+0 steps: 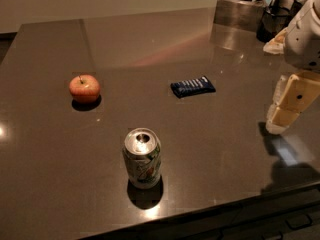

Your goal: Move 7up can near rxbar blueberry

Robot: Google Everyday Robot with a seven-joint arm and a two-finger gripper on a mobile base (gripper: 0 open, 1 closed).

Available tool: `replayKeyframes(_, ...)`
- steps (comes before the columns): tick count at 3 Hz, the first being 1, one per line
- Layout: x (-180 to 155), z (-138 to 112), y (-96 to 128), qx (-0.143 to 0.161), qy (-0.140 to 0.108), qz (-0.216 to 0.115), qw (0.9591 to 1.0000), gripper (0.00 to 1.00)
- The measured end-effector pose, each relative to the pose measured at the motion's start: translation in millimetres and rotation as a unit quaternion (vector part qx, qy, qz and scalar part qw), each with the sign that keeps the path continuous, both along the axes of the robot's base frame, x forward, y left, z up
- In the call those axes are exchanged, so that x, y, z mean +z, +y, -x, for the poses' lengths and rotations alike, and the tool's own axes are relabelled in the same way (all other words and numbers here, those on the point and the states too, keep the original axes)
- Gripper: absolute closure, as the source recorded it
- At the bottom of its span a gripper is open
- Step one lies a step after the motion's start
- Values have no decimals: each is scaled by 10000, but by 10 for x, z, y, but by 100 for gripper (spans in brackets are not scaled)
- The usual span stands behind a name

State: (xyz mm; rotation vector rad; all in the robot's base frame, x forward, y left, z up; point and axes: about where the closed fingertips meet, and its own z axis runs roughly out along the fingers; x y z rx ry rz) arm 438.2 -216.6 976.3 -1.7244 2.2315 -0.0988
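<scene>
If you start at the left, first thing up is the apple (84, 87), reddish-orange with its stem up, sitting in the upper left part of the dark glossy counter (45, 149). It's on its own, well apart from everything else.

Moving right and down, the 7up can (142, 158) stands upright in the lower middle of the frame. Its silver top faces up with the opening showing, there are green and red markings on its pale side, and a small shadow pools at its base.

Up and to the right of the can, at about the same height in the frame as the apple, the rxbar (192, 86) lies flat. It's a dark blue wrapper with white lettering, angled a bit so its right end sits higher in the frame. Can and rxbar are well apart, with bare counter between them.

Further right, the gripper (277, 124) hangs at the right edge around mid-height. It's cream-coloured and points down and to the left, with the white arm (305, 34) above it running out of the upper right corner. It's over the counter with its shadow below it, well apart from the can. Honestly can't tell if it's open or closed from this angle.

The upper right corner has some clutter at the back: a metal box (237, 11) and dark containers (270, 24).
</scene>
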Motion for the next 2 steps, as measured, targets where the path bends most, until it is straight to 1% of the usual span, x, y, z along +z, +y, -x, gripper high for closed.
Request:
replayKeyframes(1, 0, 0, 0, 0, 0, 0, 10000, 0)
replayKeyframes(2, 22, 17, 229, 308, 92, -656, 9973, 0)
